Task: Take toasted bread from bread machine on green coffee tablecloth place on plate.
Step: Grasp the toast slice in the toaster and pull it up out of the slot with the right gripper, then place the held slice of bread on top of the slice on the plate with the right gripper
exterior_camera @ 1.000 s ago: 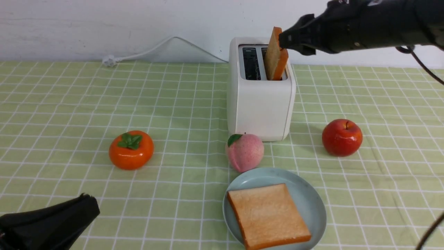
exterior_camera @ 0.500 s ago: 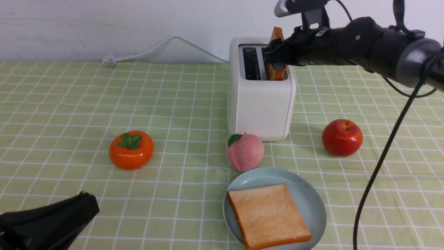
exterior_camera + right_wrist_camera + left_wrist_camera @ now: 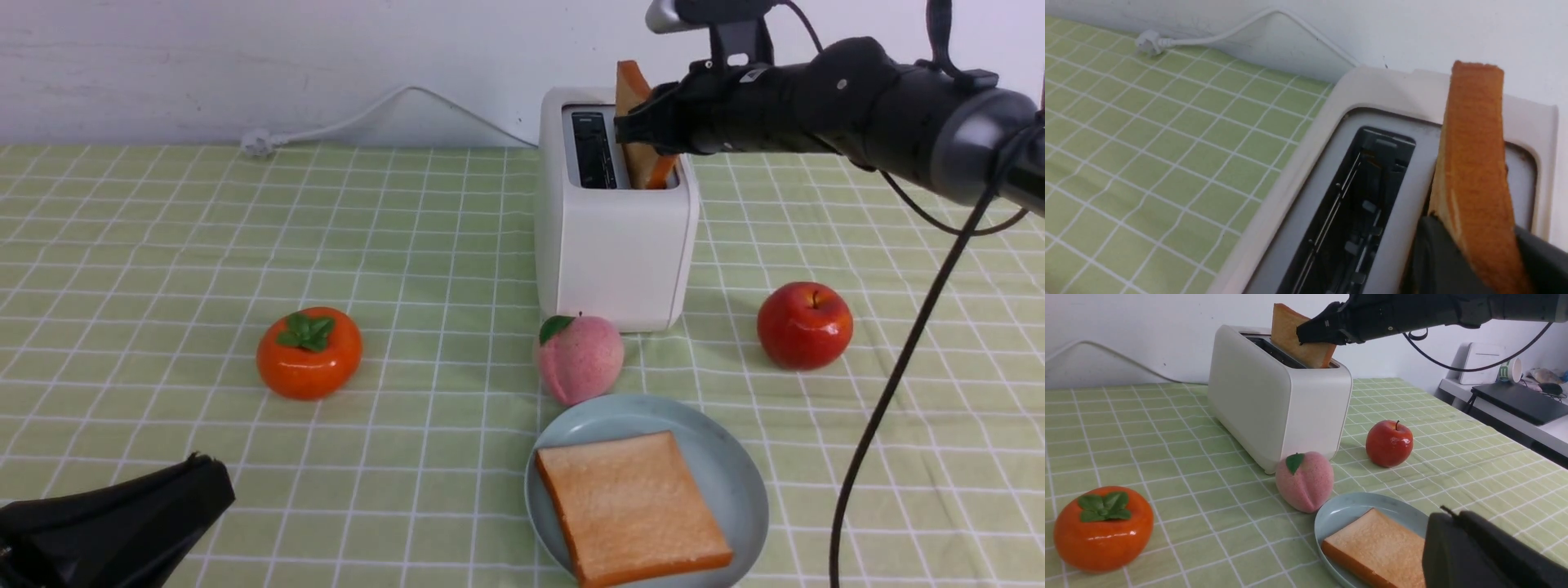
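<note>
The white bread machine (image 3: 612, 237) stands at the back of the green coffee tablecloth (image 3: 163, 245). One slice of toasted bread (image 3: 631, 86) sticks up tilted out of its right slot, and my right gripper (image 3: 647, 131) is shut on it from the right. In the right wrist view a finger (image 3: 1437, 253) presses each face of that slice (image 3: 1474, 163); the other slot (image 3: 1355, 212) is empty. A second slice (image 3: 633, 506) lies flat on the pale blue plate (image 3: 735, 457) near the front. My left gripper (image 3: 204, 482) rests shut at the near left, holding nothing; in its own view its tip (image 3: 1447, 522) hangs beside the plate (image 3: 1347, 502).
A pink peach (image 3: 578, 359) sits between the bread machine and the plate, touching the plate's far rim. A red apple (image 3: 804, 325) lies right of the bread machine, an orange persimmon (image 3: 309, 353) out to the left. The white cord and plug (image 3: 261, 143) run along the back wall.
My right gripper came down from the upper right onto the slice in the slot and closed on it. The slice now leans left instead of right. The left arm has not moved.
</note>
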